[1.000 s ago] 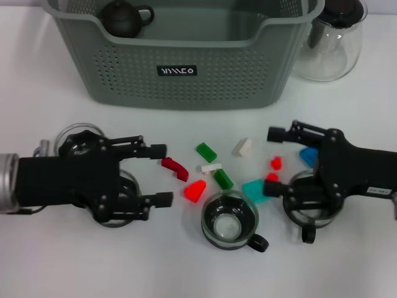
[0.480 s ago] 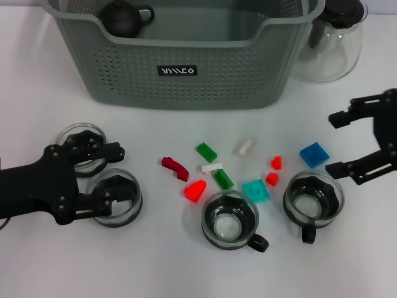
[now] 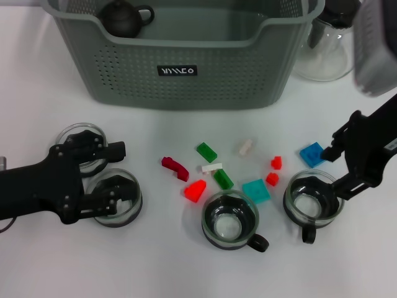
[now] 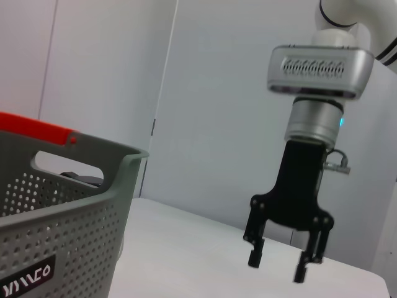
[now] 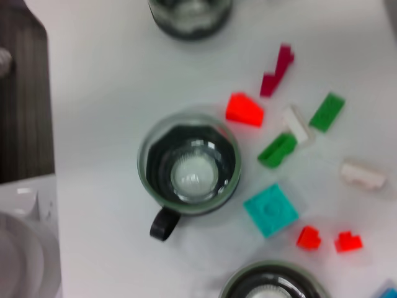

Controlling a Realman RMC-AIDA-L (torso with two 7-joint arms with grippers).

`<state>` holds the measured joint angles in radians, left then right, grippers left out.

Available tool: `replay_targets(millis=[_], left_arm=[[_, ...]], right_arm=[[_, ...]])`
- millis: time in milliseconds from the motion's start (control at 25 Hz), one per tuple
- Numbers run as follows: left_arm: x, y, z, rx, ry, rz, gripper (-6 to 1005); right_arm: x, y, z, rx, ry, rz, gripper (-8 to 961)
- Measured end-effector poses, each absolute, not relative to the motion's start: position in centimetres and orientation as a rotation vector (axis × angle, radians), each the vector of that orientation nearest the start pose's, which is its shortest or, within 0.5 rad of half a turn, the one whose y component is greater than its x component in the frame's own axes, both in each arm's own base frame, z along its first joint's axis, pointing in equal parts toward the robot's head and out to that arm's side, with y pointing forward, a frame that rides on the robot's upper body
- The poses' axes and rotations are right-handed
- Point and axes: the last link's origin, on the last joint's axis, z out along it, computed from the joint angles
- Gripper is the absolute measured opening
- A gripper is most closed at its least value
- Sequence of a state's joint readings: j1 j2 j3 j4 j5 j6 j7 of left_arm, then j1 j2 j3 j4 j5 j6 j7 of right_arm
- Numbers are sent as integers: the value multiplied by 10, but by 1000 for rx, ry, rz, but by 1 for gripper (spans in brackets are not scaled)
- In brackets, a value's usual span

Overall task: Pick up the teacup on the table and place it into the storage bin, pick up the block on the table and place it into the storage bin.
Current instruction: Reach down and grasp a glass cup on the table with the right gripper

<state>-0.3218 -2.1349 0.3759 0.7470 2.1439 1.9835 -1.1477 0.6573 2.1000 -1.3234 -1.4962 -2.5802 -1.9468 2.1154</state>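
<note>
The storage bin [image 3: 186, 59] stands at the far side of the table [image 3: 186, 273]; only a dark teapot [image 3: 124, 17] is seen in its far left corner. No teacup or block is in it yet. 4 glass teacups lie in front of it: the right teacup [image 3: 312, 200] sits just beside and below the right gripper [image 3: 338, 164], whose fingers are spread wide and empty. 2 left cups [image 3: 115, 197] are flanked by the open, empty left gripper [image 3: 118, 177]. Small blocks [image 3: 194, 190] are scattered between.
</note>
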Motion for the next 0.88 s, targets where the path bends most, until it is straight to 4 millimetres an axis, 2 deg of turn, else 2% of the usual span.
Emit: replay_targets(millis=[40, 160, 360, 560, 720, 880], left_arm=[[-299, 227, 24, -2706, -517, -957, 765], [-300, 226, 22, -2704, -510, -958, 765], [-300, 226, 19, -2703, -499, -958, 765], [-300, 227, 19, -2703, -500, -957, 764], [-300, 227, 19, -2700, -501, -959, 764], [-299, 227, 19, -2701, -497, -961, 764]], right_arm=[[149, 319, 16, -2986, 317, -760, 842], [150, 321, 4, -2953, 320, -809, 602], [156, 328, -14, -2924, 305, -795, 559], [172, 335, -32, -2902, 356, -804, 544], [183, 338, -41, -2881, 434, -809, 538], [186, 340, -45, -2869, 470, -789, 533]])
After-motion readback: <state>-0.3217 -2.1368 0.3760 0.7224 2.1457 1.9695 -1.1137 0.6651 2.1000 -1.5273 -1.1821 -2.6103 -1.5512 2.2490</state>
